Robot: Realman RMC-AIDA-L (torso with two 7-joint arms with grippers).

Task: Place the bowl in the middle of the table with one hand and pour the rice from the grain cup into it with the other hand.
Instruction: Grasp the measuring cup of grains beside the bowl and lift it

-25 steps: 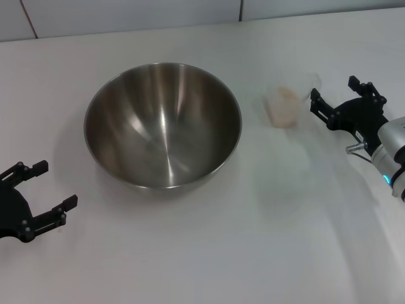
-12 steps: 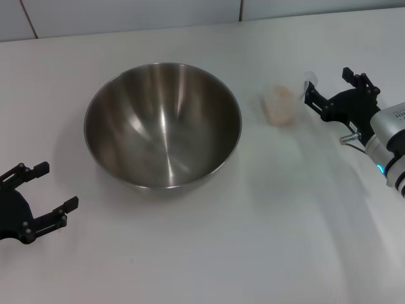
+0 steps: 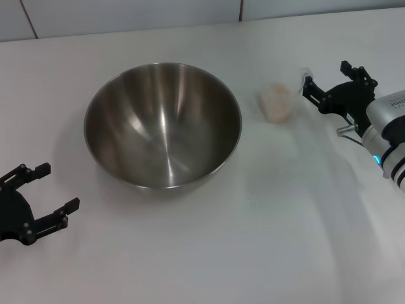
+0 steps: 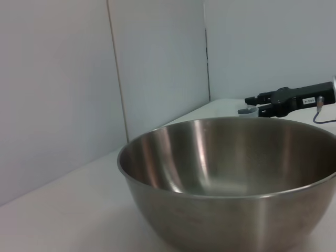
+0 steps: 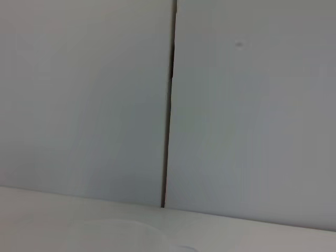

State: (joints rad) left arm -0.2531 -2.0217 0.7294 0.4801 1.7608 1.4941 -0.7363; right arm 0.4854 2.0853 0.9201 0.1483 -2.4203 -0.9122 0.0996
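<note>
The steel bowl stands upright on the white table, left of centre; it fills the left wrist view. The clear grain cup, holding pale rice, stands to the bowl's right. My right gripper is open at the cup's right side, with its nearer fingertip at the cup's edge. It also shows far off in the left wrist view. My left gripper is open and empty near the front left, apart from the bowl.
A grey panelled wall runs along the table's far edge; the right wrist view shows mostly this wall. Bare tabletop lies in front of the bowl and cup.
My right gripper has moved left and farther back, up against the cup. The cup with rice has shifted slightly left. The left gripper has not moved.
</note>
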